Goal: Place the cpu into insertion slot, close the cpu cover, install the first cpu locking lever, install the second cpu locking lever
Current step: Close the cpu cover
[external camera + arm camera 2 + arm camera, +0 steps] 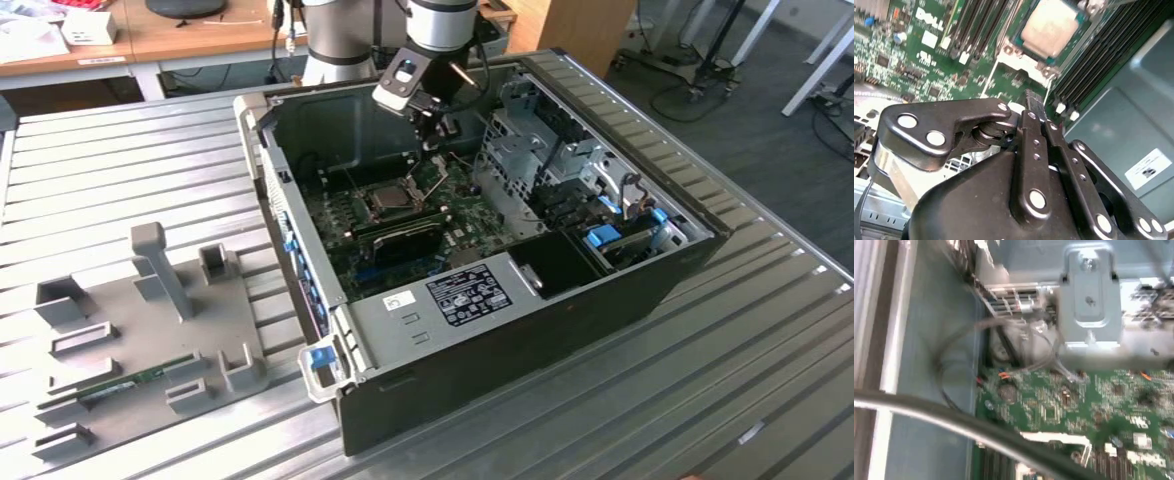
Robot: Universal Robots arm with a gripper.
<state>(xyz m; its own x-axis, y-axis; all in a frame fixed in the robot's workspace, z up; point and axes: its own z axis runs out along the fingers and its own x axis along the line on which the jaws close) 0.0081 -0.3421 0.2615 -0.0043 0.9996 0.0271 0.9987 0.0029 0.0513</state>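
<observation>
Near insertion slot (366,202) — jaws pressed together; cpu (1051,30) seated.

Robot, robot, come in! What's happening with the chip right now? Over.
Gripper shut, empty, over the motherboard beside the cpu. Cpu sits in the insertion slot. Open cpu cover between gripper and cpu.

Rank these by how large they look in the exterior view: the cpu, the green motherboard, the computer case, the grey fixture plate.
1. computer case
2. grey fixture plate
3. green motherboard, partly hidden by the arm
4. cpu
</observation>
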